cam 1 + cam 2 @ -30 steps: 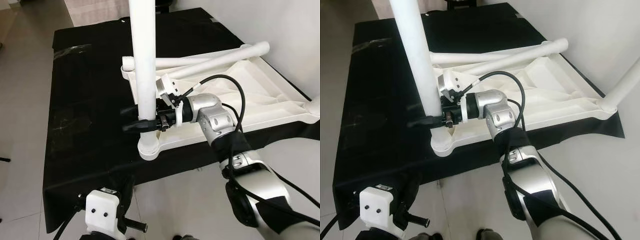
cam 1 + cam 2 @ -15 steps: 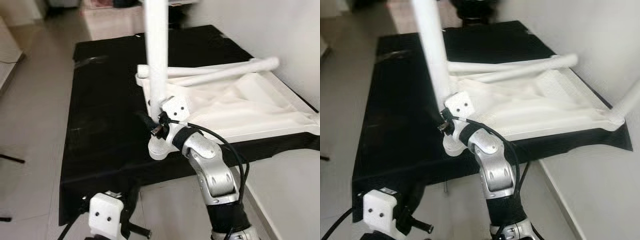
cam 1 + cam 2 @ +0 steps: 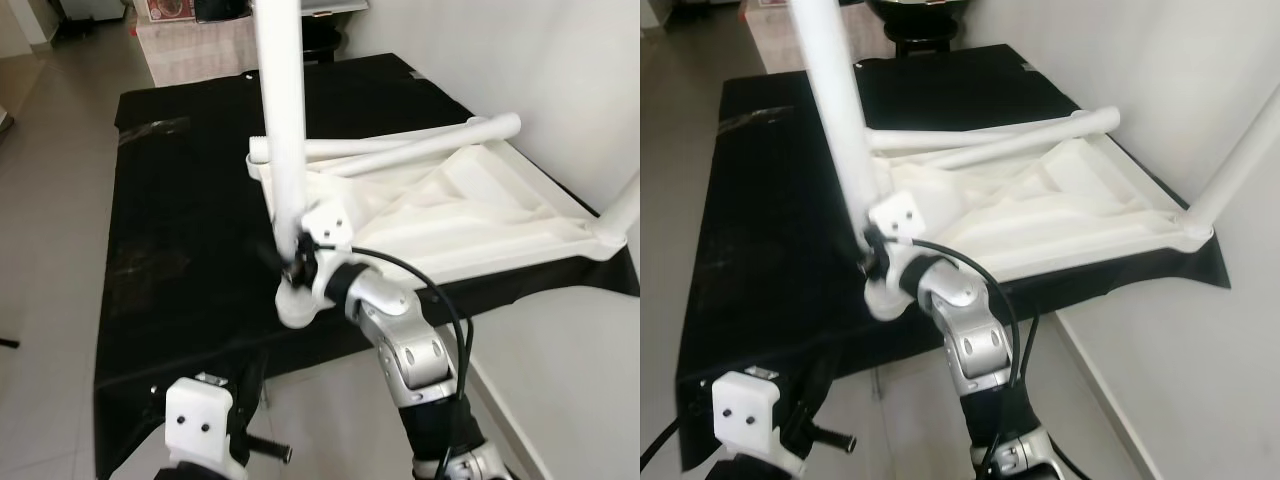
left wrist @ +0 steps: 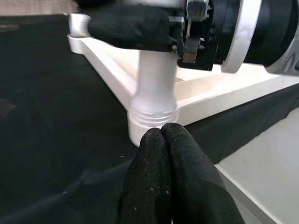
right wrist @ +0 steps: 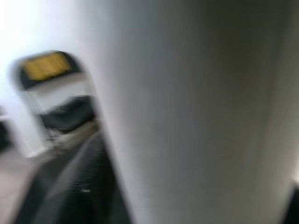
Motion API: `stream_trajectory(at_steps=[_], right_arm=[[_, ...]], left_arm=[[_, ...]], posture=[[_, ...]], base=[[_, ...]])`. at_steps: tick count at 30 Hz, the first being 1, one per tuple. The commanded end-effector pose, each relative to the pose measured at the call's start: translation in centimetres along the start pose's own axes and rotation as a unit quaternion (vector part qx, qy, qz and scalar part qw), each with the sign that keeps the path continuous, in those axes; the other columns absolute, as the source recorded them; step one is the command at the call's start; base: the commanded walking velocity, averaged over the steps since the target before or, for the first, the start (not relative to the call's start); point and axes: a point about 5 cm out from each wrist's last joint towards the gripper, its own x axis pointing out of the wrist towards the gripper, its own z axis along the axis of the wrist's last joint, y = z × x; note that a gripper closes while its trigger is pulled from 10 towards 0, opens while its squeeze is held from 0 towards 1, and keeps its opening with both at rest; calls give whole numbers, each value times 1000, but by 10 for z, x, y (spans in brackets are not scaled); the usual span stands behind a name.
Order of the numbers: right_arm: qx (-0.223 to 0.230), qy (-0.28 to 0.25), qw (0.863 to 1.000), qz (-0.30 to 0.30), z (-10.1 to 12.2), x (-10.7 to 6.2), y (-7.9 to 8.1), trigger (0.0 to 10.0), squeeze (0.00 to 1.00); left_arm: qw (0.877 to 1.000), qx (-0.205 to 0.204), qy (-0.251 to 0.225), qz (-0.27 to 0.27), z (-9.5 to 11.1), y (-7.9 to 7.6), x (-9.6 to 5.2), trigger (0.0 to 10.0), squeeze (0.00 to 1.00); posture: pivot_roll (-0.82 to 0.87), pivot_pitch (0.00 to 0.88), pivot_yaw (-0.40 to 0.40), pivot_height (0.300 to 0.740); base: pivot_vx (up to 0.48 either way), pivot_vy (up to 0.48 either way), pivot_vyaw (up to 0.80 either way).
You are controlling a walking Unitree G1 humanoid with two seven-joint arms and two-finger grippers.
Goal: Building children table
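Right gripper (image 3: pixel 290 262) clamps unmarked white table leg (image 3: pixel 280 140).

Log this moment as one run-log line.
right gripper: shut on upright leg | left gripper: shut, idle | tabletop: upside down on black cloth

Head eyes look down on the upturned table (image 3: pixel 470 215); wrist views sit close.

Bare black worktop (image 3: pixel 180 220) lies open left of the upright leg (image 3: pixel 280 140); two loose legs (image 3: pixel 400 150) cross the overturned tabletop (image 3: pixel 480 220).
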Motion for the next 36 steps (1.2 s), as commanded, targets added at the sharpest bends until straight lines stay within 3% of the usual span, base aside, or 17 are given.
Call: stream_trajectory(at_steps=[1,2,3,4,5,7,9,12,18,19,20,21,31,34,36], right_arm=[[-13,-9,994,110,10,6,8,10000,1000],[-13,-9,994,110,10,6,8,10000,1000],[-40,3,990,136,11,4,1,10000,0],[-40,3,990,136,11,4,1,10000,0],[-74,19,980,182,14,0,-10,10000,0],[-69,26,976,206,16,-1,-14,10000,0],[-76,46,959,268,19,-3,-22,10000,0],[-79,63,952,290,22,-2,-30,10000,0],[-77,67,949,297,35,5,-42,10000,0],[-76,69,948,301,37,5,-45,9294,0],[-76,69,948,301,37,5,-45,9294,0],[-75,68,946,309,40,4,-49,0,0],[-69,53,939,332,51,2,-59,0,0],[-85,53,952,291,47,2,-63,0,0],[-103,79,974,186,32,-3,-74,0,0]], left_arm=[[1000,3,10,1,-3,0,-1,10000,0],[1000,3,10,1,-3,0,-1,10000,0],[1000,2,10,0,-2,-1,-2,10000,0],[1000,2,10,0,-2,-1,-2,10000,0],[1000,1,10,-1,-2,-2,-2,10000,0],[1000,1,11,-1,-1,-2,-2,10000,0],[1000,0,11,-1,0,-3,-4,10000,0],[1000,-1,11,-3,2,-5,-5,10000,0],[1000,-4,14,-6,5,-9,-10,10000,0],[1000,-5,15,-5,5,-10,-11,10000,0],[1000,-5,15,-5,5,-10,-11,10000,0],[1000,-5,16,-5,6,-10,-12,10000,0],[1000,-2,21,-3,5,-9,-13,10000,0],[1000,-1,21,-2,4,-8,-12,10000,0],[1000,0,20,-1,3,-8,-11,10000,0]], posture=[[-6,186,-7,740],[-6,186,-7,740],[-1,191,-9,740],[-1,191,-9,740],[3,195,-8,740],[4,197,-6,740],[7,216,2,740],[17,231,0,740],[9,251,-2,740],[15,255,-5,740],[15,255,-5,740],[22,257,-5,740],[20,243,-4,740],[15,237,-6,740],[1,232,-15,740]], base=[[0,0,0],[0,0,0],[0,0,0],[0,0,0],[0,0,0],[0,0,0],[0,0,0],[0,0,0],[0,0,0],[0,0,0],[0,0,0],[0,0,0],[0,0,0],[0,0,0],[0,0,0]])
